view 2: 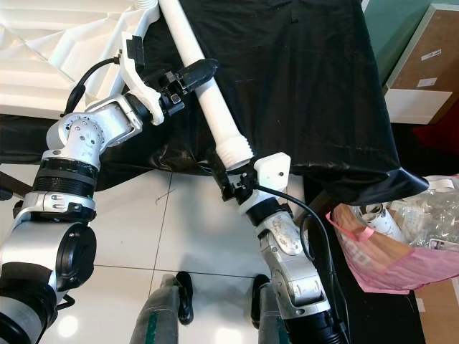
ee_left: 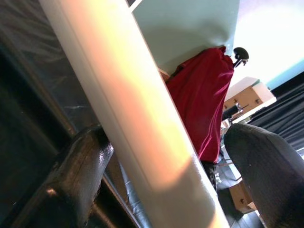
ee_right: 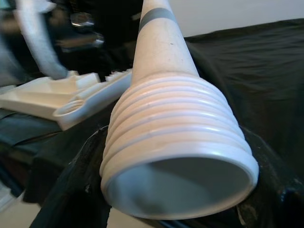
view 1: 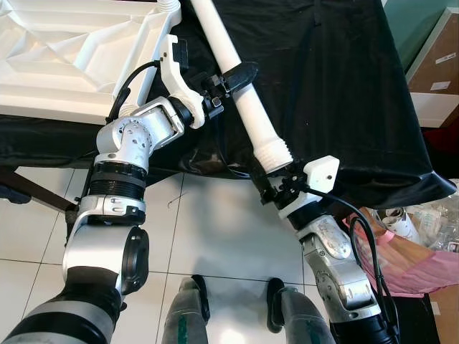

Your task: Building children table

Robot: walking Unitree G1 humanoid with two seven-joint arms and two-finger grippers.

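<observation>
Leg point(view 1: 240, 79) sits diagonal over the black cloth point(view 1: 344, 93), threaded end hanging past the cloth's front edge toward you, far end running out of the top of the head views. Your right gripper point(view 1: 276, 183) is at that threaded end; the head views show the wrist, the white camera mount and the black fingers there. Right wrist view gives you what they miss: the ridged, hollow mouth of the leg point(ee_right: 178, 156) close up, with dark finger surfaces point(ee_right: 80, 190) hugging it on both sides, so it looks clamped on the thread, though the contact itself is hidden under the flare.

Your left gripper point(view 1: 233, 77) is further up the shaft. Head views show one black finger point(view 2: 193, 72) lying across the top of the leg; the other is behind the tube. Left wrist view shows both: one finger point(ee_left: 76, 180) pressed against the tube, the other point(ee_left: 270, 166) standing clear of it with a gap. So partly open, straddling the leg, not squeezing.

White tabletop point(view 1: 72, 50) lies upside down on the cloth at upper left, ribbed underside up, cut off by the frame. A ribbed socket sits at its corner, visible in the right wrist view.

Pink bag point(view 2: 387, 251) sits on the floor to your right.
</observation>
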